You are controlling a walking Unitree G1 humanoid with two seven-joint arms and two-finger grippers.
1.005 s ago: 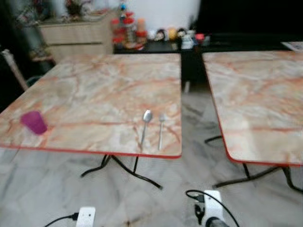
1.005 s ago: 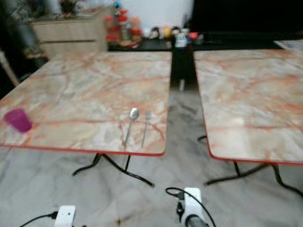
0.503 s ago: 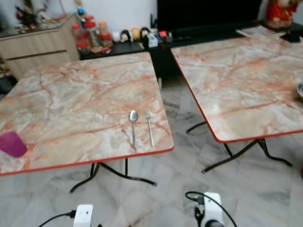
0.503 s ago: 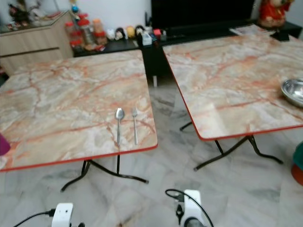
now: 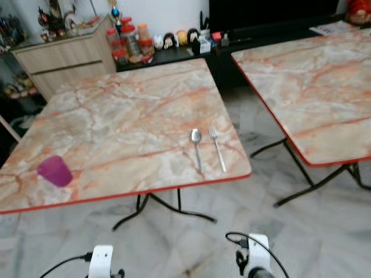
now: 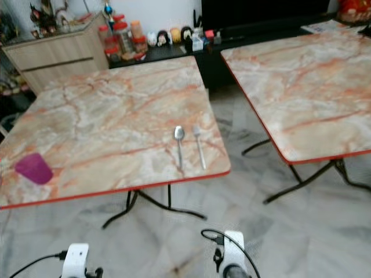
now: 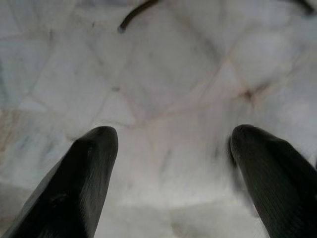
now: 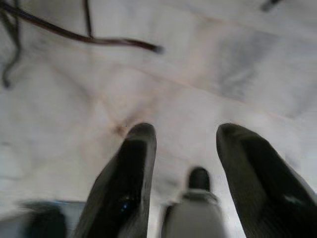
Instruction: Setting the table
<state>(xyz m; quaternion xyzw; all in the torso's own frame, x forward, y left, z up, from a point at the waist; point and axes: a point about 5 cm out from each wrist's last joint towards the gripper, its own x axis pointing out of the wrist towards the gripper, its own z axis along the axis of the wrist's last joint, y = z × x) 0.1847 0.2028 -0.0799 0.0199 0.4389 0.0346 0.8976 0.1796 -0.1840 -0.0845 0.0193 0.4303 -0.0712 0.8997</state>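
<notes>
View swung back left since half second ago — camera turn, not objects; second table (image 5: 313, 87) now partly cut at right. Near table (image 5: 116, 121): purple cup (image 5: 55, 170) by near left edge, spoon (image 5: 196, 148) and fork (image 5: 217, 148) side by side at near right corner. Left gripper (image 7: 168, 173) and right gripper (image 8: 183, 163) hang over floor, fingers apart, empty — I judge plate search still open.

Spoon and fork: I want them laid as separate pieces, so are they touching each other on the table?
Apart. The left eye view shows a strip of bare marble between the spoon and the fork.
</notes>
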